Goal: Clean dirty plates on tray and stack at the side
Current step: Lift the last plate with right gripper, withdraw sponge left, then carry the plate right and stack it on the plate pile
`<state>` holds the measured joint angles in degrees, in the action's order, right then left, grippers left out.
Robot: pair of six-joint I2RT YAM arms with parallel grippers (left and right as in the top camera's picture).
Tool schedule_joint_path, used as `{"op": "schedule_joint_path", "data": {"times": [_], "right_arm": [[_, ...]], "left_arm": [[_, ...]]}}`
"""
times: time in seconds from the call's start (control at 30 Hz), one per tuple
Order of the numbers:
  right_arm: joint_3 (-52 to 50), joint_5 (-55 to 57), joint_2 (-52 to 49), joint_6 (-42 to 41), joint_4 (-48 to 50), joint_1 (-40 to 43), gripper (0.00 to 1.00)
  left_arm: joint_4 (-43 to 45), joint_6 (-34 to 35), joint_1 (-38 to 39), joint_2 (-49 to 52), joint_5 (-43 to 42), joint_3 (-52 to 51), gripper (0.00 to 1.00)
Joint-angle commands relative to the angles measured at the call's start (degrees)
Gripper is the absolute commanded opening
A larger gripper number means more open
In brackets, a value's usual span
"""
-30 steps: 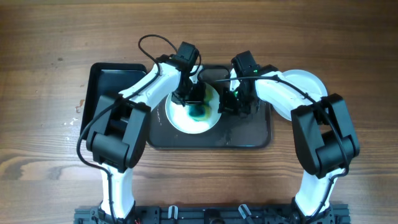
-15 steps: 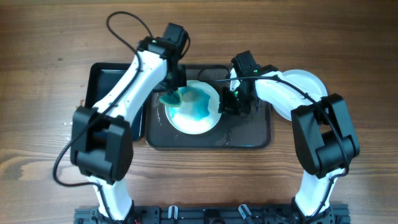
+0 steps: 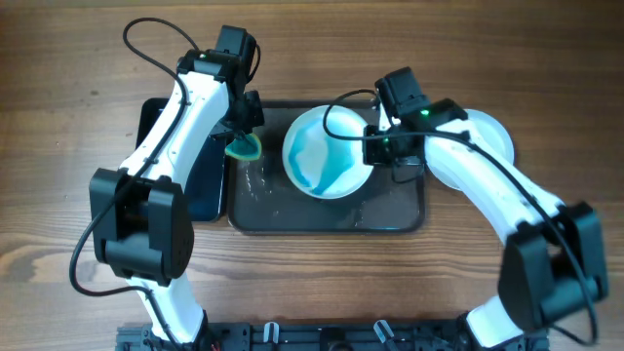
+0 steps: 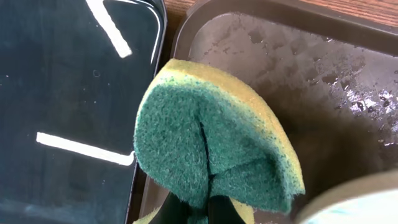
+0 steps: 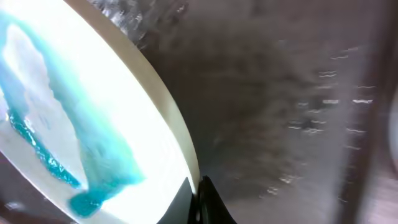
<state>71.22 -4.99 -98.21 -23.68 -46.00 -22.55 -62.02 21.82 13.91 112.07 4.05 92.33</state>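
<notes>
The table point(image 3: 58, 117) is brown wood with long dark lines in it. That is all of the room I can see. A black bar point(image 3: 322, 336) runs along the near edge, where the two white and black arms stand.

In the middle of the table lies the big dark grey-brown tray point(image 3: 292, 210). Its bumpy bottom is wet and shines with drops. Right beside its left edge lies a smaller shiny black tray point(image 3: 207, 185).

The left gripper point(image 3: 242, 135) is squeezed tight on a green and yellow sponge point(image 3: 244, 149). The sponge is bent in half, with the rough green side out. It hangs over the far left corner of the big tray, close to the edge next to the black tray.

The right gripper point(image 3: 373, 146) is pinched on the right rim of a round white plate with a blue smear point(image 3: 327, 156). This plate is over the far middle of the big tray. It looks tipped up, and I cannot tell if any part of it touches the tray. Blue paint is spread in a wide wet band across it.

A plain white round plate point(image 3: 492, 132) sits on the table just past the right edge of the big tray. It is partly hidden under the right arm.
</notes>
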Motion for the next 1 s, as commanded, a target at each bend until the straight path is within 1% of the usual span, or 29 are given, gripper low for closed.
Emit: {"op": "schedule_joint_path", "data": {"times": [0.0, 0.17, 0.27, 0.67, 0.73, 0.77, 0.97], "right_arm": [[-0.2, 15.5, 5.3, 1.1, -2.3, -2.3, 0.04], [-0.2, 28.9, 10.0, 1.2, -5.0, -6.5, 0.04], [-0.2, 39.2, 11.8, 1.2, -6.4, -11.0, 0.04], [-0.2, 65.9, 12.0, 1.2, -8.3, -23.9, 0.04], [-0.2, 72.3, 12.0, 1.2, -8.3, -26.4, 0.04], [-0.2, 78.7, 12.0, 1.3, -8.3, -28.6, 0.04], [-0.2, 89.2, 12.0, 3.4, -7.9, -31.7, 0.04]], "left_arm": [[0.1, 1.2, -0.2, -0.7, 0.5, 0.8, 0.04], [0.1, 1.2, -0.2, -0.7, 0.5, 0.7, 0.04], [0.1, 1.2, -0.2, -0.7, 0.5, 0.7, 0.04], [0.1, 1.2, -0.2, -0.7, 0.5, 0.7, 0.04], [0.1, 1.2, -0.2, -0.7, 0.5, 0.7, 0.04], [0.1, 1.2, -0.2, -0.7, 0.5, 0.7, 0.04], [0.1, 1.2, -0.2, -0.7, 0.5, 0.7, 0.04]]}}
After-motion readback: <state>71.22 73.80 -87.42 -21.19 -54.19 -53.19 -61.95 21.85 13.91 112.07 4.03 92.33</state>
